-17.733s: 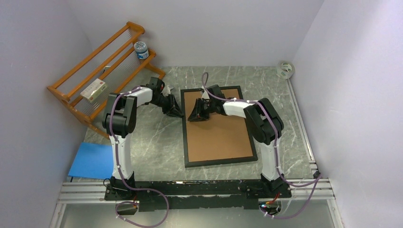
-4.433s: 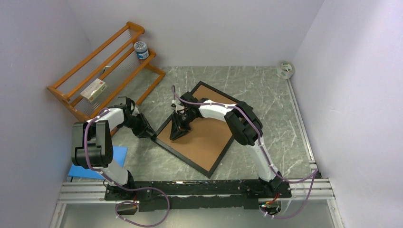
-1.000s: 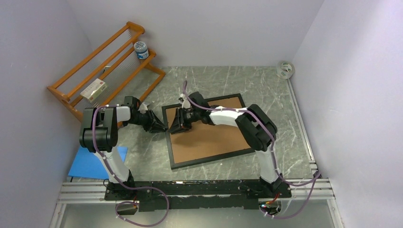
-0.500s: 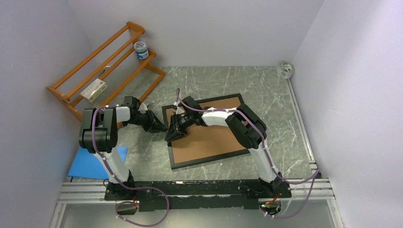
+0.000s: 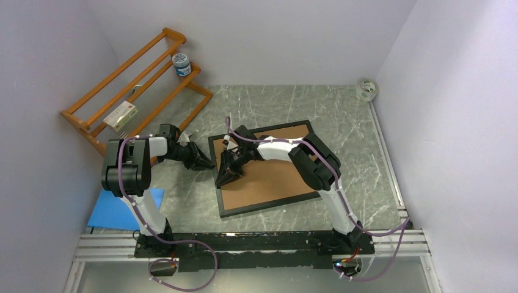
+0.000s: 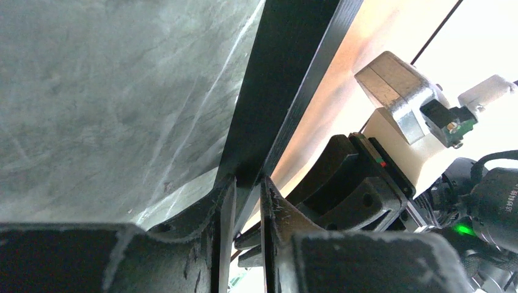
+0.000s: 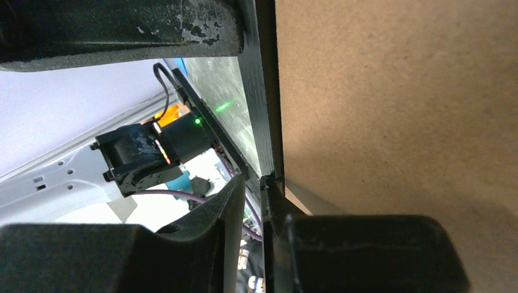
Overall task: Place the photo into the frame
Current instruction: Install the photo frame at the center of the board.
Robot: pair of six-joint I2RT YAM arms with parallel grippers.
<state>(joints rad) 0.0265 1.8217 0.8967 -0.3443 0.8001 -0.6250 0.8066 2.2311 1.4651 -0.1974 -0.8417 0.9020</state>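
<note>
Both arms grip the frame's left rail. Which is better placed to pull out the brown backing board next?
Right, probably: the right fingers grip from the inside, over the backing board; the left fingers clamp the frame from outside, suited to steadying it.

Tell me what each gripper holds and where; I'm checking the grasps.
Both pinch the frame by its left rail: the left gripper from the outer side, the right gripper from the brown backing board's side.

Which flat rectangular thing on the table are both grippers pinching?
The thin black picture frame around a brown board: the left gripper and right gripper pinch one edge. The blue sheet lies apart.
</note>
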